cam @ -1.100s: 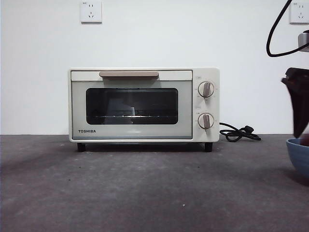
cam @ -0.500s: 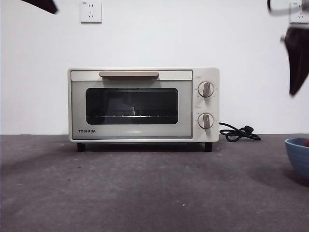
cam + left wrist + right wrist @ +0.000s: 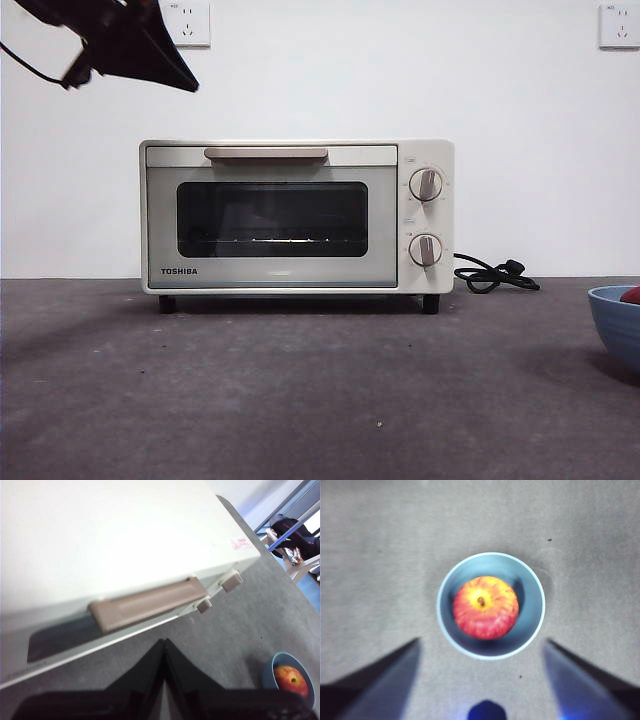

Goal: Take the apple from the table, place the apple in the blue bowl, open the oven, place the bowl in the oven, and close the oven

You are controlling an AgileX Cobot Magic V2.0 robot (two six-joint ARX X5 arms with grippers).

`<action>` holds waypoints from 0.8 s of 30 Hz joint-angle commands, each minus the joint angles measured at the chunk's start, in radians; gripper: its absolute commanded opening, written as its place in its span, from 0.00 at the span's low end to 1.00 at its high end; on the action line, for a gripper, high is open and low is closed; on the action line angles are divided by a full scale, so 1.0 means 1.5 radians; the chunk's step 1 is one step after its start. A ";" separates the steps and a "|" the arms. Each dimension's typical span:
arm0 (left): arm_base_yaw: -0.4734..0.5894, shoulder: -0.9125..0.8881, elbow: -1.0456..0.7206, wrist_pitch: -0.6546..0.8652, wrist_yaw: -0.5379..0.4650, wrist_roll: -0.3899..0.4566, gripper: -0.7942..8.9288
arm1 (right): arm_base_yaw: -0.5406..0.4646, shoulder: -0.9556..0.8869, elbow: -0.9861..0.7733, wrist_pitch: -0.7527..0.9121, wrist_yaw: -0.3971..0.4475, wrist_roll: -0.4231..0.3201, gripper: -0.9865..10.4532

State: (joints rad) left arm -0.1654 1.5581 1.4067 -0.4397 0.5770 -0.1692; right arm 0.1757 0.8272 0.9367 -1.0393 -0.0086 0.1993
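The cream oven [image 3: 297, 215] stands on the dark grey table [image 3: 300, 390] with its door closed and its beige handle [image 3: 266, 153] across the top. The blue bowl [image 3: 616, 322] sits at the right edge with the red apple [image 3: 632, 295] inside it. My left gripper [image 3: 178, 78] hangs shut above the oven's left corner. In the left wrist view its shut tips [image 3: 164, 643] hover in front of the handle [image 3: 150, 603], above the oven [image 3: 100, 535]. My right gripper [image 3: 481, 640] is open, high above the bowl [image 3: 532, 587] and apple [image 3: 485, 607].
A black cord and plug [image 3: 495, 275] lie to the right of the oven. Two wall sockets [image 3: 189, 22] are mounted high behind it. The bowl [image 3: 270, 667] with the apple [image 3: 291, 679] sits well to the oven's right. A chair [image 3: 295, 535] stands beyond the table.
The right arm has risen from the bowl and left the front view. The left arm has come in at the top left, moving toward the oven.
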 commanded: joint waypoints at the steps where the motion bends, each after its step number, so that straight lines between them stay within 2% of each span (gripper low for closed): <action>1: -0.008 0.038 0.035 0.008 0.005 -0.005 0.08 | 0.001 -0.043 0.001 -0.011 -0.003 0.013 0.08; 10: -0.033 0.131 0.120 0.001 0.010 -0.004 0.08 | 0.001 -0.132 0.001 -0.035 -0.002 0.032 0.08; 16: -0.054 0.175 0.124 0.010 -0.029 0.009 0.08 | 0.001 -0.146 0.002 -0.071 -0.008 0.044 0.08; 20: -0.061 0.196 0.124 0.007 -0.080 0.003 0.08 | 0.001 -0.149 0.002 -0.080 -0.010 0.049 0.08; 24: -0.063 0.206 0.124 -0.014 -0.089 0.011 0.08 | 0.001 -0.149 0.002 -0.079 -0.012 0.059 0.08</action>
State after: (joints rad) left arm -0.2565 1.8332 1.6054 -0.4217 0.4606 -0.1673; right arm 0.1757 0.6060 0.9371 -1.1629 -0.0257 0.2710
